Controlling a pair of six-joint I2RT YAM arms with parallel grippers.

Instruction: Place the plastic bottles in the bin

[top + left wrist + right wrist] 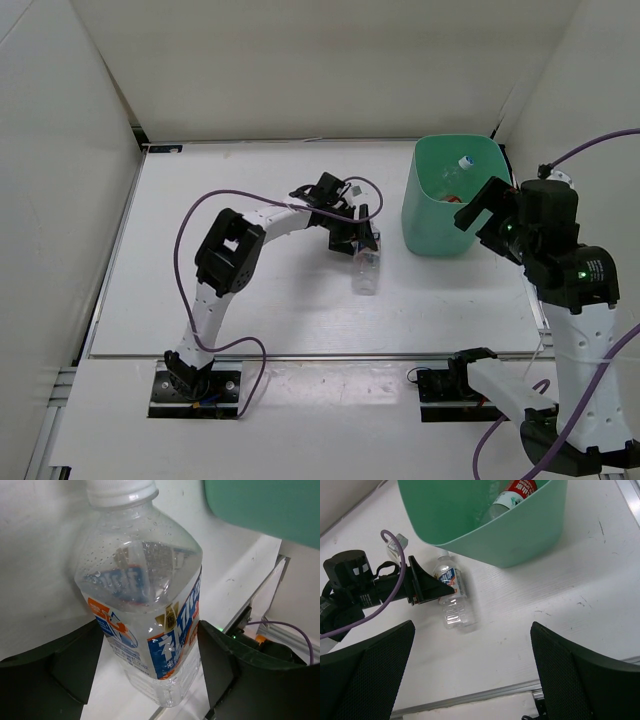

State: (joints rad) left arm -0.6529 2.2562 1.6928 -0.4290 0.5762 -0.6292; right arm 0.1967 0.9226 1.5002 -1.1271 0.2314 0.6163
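Note:
The blue-white labelled plastic bottle [367,272] lies on the white table, cap towards the far side. My left gripper [365,238] straddles its upper body, and in the left wrist view [150,650] both black fingers close in on the sides of the bottle [145,595]. The mint-green bin [412,200] stands to the right of it. Inside the bin lie a clear bottle with a white cap [460,168] and the red-labelled bottle [519,489]. My right gripper [483,205] hangs wide open and empty above the bin's near right rim [470,650].
White walls close in the table on the left, back and right. The table's near edge with its metal rail [485,694] runs below the right gripper. A purple cable [200,215] loops off the left arm.

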